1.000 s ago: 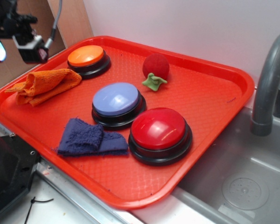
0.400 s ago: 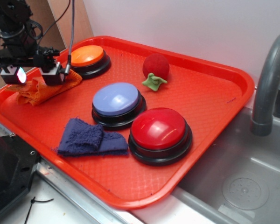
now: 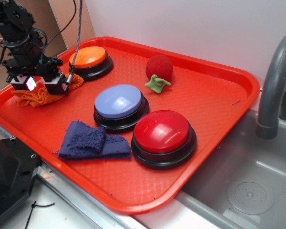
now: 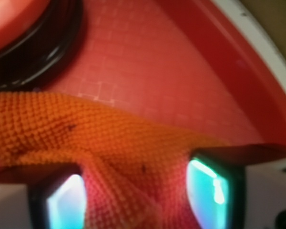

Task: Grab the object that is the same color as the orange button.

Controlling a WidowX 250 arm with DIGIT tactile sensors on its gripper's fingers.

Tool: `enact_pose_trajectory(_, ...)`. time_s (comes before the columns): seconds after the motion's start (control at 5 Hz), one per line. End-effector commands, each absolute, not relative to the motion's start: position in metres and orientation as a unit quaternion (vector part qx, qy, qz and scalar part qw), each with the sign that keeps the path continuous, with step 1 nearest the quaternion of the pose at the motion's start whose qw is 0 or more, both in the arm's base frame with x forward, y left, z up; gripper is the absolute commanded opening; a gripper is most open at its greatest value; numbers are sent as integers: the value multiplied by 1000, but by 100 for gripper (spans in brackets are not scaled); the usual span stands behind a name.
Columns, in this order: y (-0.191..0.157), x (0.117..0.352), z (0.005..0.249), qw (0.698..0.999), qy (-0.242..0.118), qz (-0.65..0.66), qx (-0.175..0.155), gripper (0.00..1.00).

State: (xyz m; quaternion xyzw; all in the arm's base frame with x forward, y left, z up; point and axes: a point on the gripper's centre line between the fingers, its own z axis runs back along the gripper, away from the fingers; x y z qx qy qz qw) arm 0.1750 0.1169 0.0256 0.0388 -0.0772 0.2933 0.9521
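Orange rag (image 3: 31, 97), woven texture showing in the wrist view, on a red tray (image 3: 214, 100) with a fine grid pattern. Glossy orange button (image 3: 88, 57), lavender-blue button (image 3: 119, 101), red button (image 3: 161, 131), all on black bases. Dark blue rag (image 3: 88, 140). Red ball (image 3: 159, 67) beside a green scrap (image 3: 157, 84), possibly fabric.

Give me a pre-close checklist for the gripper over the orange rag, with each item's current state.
1. Right target: gripper is over the orange rag, matching the orange button: ok.
2. Rag lies between the fingers: ok, per the wrist view.
3. Jaws open, a finger on each side of the cloth: ok.
4. Clear of the orange button: ok, the button sits apart.
5. Clear of the tray rim: cannot tell, the rim is close.
6. Low enough to pinch the cloth: ok.
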Motion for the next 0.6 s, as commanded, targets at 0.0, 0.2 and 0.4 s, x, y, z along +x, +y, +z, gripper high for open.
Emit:
enact_pose_trajectory(0.0,123,176,35,951,-101,291,11,0)
enact_pose_trajectory(0.2,117,178,45,957,-88,278,11,0)
enact_pose_trajectory(0.4,109,176,71,957,-69,279,40,0)
